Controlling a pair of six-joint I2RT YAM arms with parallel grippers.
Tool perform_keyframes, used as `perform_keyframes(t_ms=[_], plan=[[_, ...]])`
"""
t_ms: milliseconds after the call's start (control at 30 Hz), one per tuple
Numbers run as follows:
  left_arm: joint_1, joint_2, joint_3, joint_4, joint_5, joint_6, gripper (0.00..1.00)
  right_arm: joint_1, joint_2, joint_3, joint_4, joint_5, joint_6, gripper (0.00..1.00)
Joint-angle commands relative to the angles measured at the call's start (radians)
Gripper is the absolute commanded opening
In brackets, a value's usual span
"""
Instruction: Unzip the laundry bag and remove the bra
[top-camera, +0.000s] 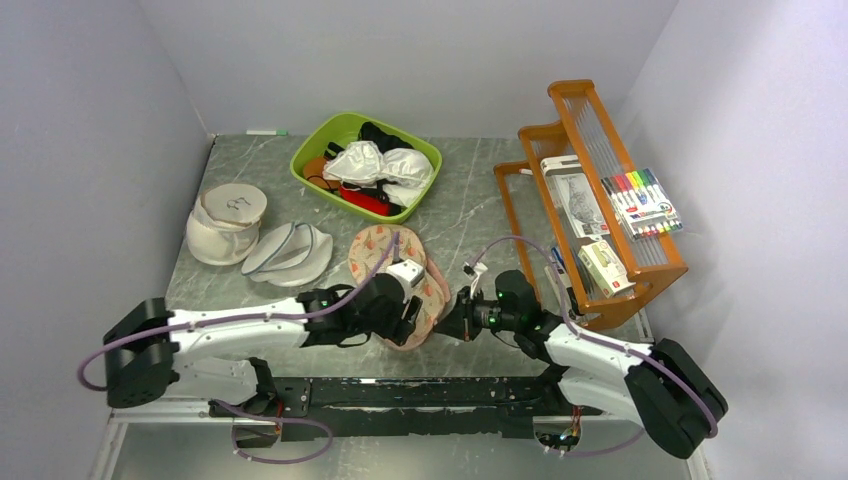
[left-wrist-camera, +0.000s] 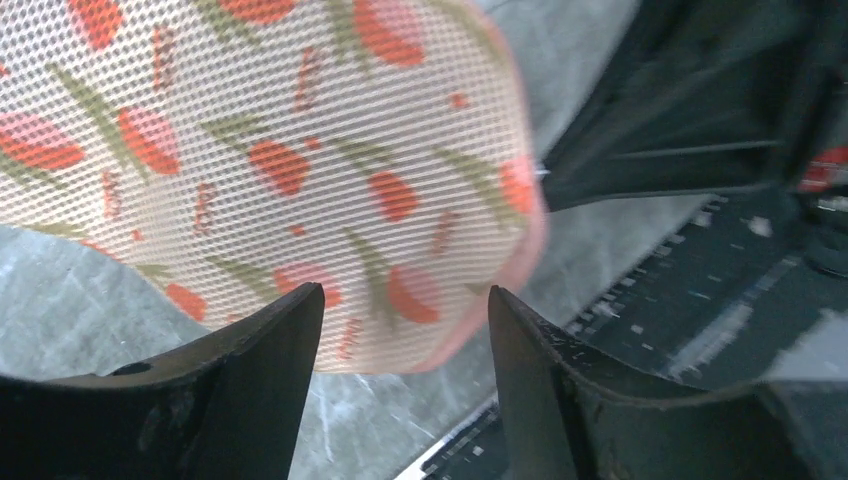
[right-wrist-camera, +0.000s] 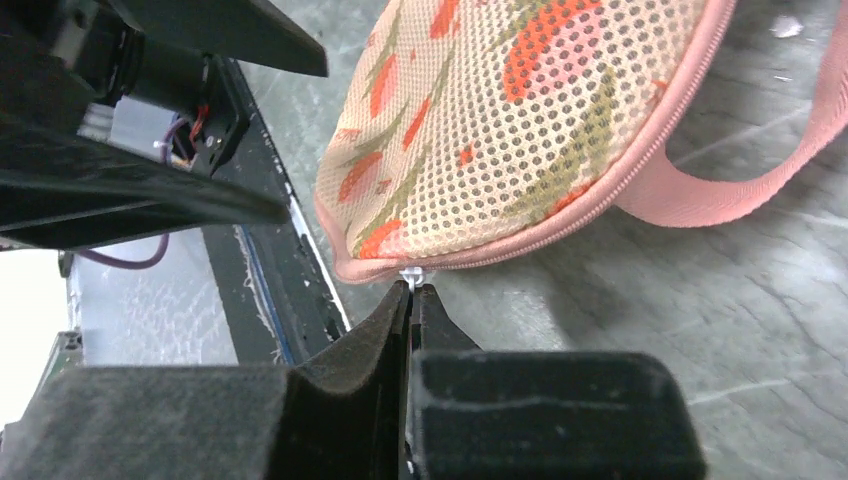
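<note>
Left end effector (left-wrist-camera: 405, 310) stands with its dark fingers (left-wrist-camera: 250, 380) apart, gripping nothing. The rounded near end of the pale pink mesh laundry bag with orange-red flowers (left-wrist-camera: 300, 150) shows beyond the gap, and I can't tell whether either finger touches it. From above, that arm's wrist covers the middle of the bag, whose near end is held up off the grey marbled table (top-camera: 470, 200) near the table's front edge, between the two arms. Whatever is inside can't be made out through the mesh.

Right end effector (right-wrist-camera: 413, 292) is closed, its tips pinching a small pale zip tab (right-wrist-camera: 414, 274) at the bag's pink zip seam. Most of the tab is hidden between the tips. A pink webbing loop (right-wrist-camera: 720, 190) trails from the bag, cut off at the picture's edge.

Further back on the left sit round white mesh bags with dark trim (top-camera: 290, 250); one carries a mark too small to read. The lime green plastic tray (top-camera: 312, 143) holds white bras (top-camera: 380, 165). On the right, the orange wooden rack (top-camera: 535, 131) holds a pack of coloured markers (top-camera: 640, 205) and boxes whose print is unreadable.
</note>
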Motion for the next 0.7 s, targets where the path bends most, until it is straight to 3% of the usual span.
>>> perform_keyframes(t_ms=[0, 67, 167, 267, 467, 667], plan=[[-0.012, -0.125, -0.015, 0.027, 0.158, 0.006, 0.75, 0.033, 0.043, 0.033, 0.120, -0.052, 0.011, 0.00], [-0.015, -0.139, -0.013, 0.072, 0.204, 0.019, 0.76, 0.053, 0.050, 0.042, 0.121, -0.040, 0.014, 0.00], [-0.017, -0.111, 0.002, 0.129, 0.256, 0.040, 0.67, 0.077, 0.043, 0.043, 0.135, -0.009, 0.031, 0.00], [-0.017, -0.055, 0.024, 0.096, 0.176, 0.026, 0.61, 0.082, 0.031, 0.038, 0.151, -0.001, 0.049, 0.00], [-0.012, 0.015, 0.013, 0.072, 0.095, 0.002, 0.63, 0.090, 0.031, 0.028, 0.166, 0.004, 0.055, 0.00], [0.003, 0.039, 0.012, 0.050, 0.027, -0.033, 0.44, 0.092, 0.045, 0.024, 0.156, 0.009, 0.047, 0.00]])
